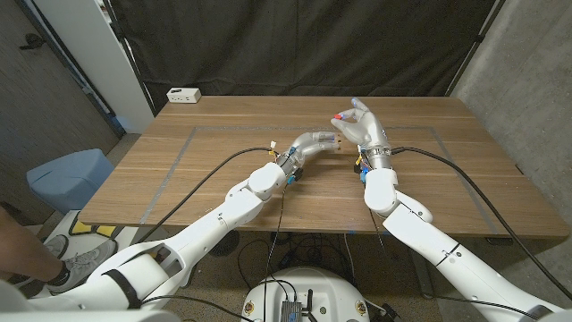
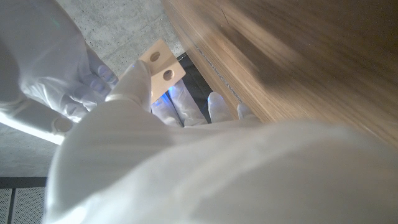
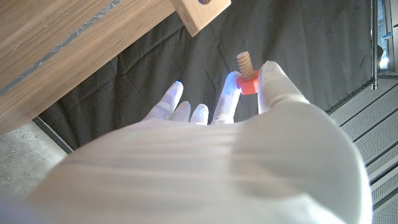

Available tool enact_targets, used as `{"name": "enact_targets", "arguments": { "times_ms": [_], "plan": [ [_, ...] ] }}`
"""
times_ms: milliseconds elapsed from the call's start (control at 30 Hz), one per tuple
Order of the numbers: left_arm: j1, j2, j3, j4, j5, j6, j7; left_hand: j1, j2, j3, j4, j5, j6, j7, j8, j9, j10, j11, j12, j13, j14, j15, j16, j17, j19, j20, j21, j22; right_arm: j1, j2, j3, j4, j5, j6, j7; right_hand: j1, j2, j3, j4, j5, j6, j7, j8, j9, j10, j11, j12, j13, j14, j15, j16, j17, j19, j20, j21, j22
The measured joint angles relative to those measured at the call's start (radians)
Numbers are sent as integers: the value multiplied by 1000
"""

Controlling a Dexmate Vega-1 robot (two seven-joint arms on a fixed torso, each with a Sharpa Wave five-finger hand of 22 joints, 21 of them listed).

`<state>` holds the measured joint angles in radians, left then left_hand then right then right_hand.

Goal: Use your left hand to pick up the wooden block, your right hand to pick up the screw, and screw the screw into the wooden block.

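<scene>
Near the table's [image 1: 465, 143] middle, raised above it, the left hand [image 1: 315, 143] grips the wooden block [image 2: 163, 65] and the right hand [image 1: 361, 125], just to its right, pinches the screw [image 3: 246, 73] by its red head. Both look light and rigid; the small screw seems liable to slip, so holding the head leaves the thread free. The left wrist view shows the block's two holes; the right wrist view shows the thread pointing toward the block, not yet touching it.

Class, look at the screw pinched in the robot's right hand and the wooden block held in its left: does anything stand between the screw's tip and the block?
Nothing visible does. In the right wrist view the screw points toward the wooden block across open air, right hand and left hand raised above the table.
</scene>
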<state>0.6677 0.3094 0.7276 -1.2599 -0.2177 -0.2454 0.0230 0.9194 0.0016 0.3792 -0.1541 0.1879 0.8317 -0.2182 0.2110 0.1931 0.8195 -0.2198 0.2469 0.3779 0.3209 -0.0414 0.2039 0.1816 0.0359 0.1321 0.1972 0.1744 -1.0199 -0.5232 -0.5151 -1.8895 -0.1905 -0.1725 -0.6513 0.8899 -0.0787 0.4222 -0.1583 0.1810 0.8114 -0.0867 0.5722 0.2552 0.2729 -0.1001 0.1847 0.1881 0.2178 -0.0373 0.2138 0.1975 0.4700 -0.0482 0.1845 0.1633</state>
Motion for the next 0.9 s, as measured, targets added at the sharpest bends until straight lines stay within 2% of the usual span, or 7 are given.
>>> {"name": "enact_targets", "arguments": {
  "times_ms": [900],
  "plan": [
    [-4, -8, 6, 2, 7, 2, 3, 0, 0, -7, 2, 0, 0, 0, 0, 0, 0, 0, 0, 5, 0, 0, 0, 0, 0, 0, 0, 0, -26, -13, 13, 18, 3, 37, -4, 4, 4, -4, 4, 0, -3, -3, 0, -9, 0, 0, 0, 0, 0, 0, 0, 0, 0, 0, 0, 0]
  ]
}}
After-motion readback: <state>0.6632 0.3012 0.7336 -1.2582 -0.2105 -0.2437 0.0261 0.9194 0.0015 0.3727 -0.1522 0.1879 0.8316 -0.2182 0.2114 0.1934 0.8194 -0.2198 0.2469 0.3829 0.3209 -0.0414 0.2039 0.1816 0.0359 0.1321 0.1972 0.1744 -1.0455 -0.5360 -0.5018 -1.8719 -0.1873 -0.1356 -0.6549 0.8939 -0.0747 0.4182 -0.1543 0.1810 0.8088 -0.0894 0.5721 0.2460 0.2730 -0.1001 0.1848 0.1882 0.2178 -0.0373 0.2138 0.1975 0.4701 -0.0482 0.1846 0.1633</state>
